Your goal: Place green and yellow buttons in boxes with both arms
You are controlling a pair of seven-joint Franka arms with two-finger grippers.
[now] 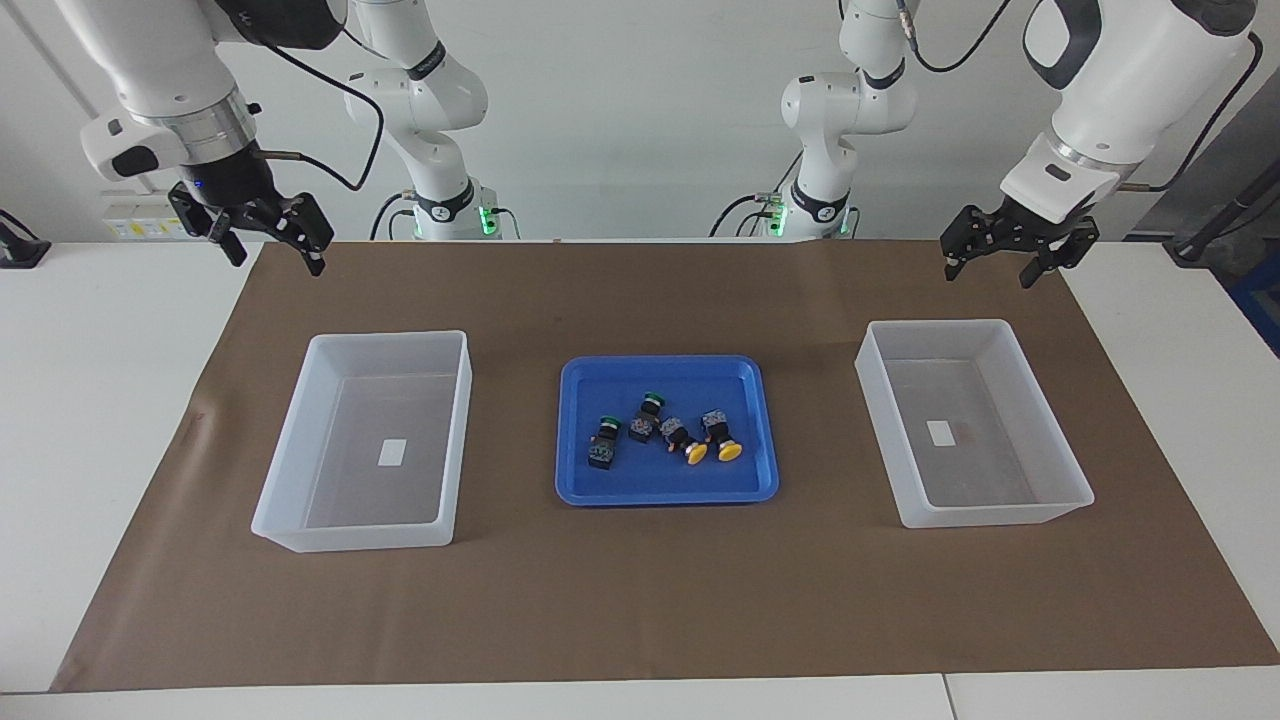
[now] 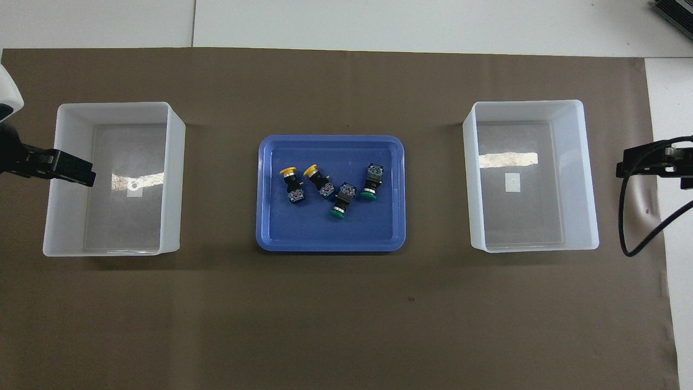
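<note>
- A white tabletop (image 1: 120, 420) carries a large brown mat (image 1: 640, 600) that spans most of its width.
- Two white robot arms stand at the robots' edge of the mat, both raised and waiting.
- The left gripper (image 1: 1005, 262) hangs in the air over the mat at the left arm's end, its fingers spread apart and holding nothing.
- The right gripper (image 1: 270, 245) hangs over the mat at the right arm's end, fingers likewise spread and empty.
- Two translucent white boxes sit on the mat, one toward the left arm's end (image 1: 1040, 515) and one toward the right arm's end (image 1: 290, 525); each has a small white sticker on its floor, and its long axis runs toward and away from the robots.
- A shallow blue tray (image 1: 665, 490) lies between the boxes, well apart from both.
- All four buttons lie on their sides in the tray, close together in a loose row.
- The two yellow buttons (image 2: 288, 172) (image 2: 310, 170) lie on the side toward the left arm, long axes slanted, caps pointing away from the robots.
- The two green buttons (image 2: 338, 215) (image 2: 368, 194) lie on the side toward the right arm, caps pointing toward the robots, the outer one nearly straight, the inner one tilted.
</note>
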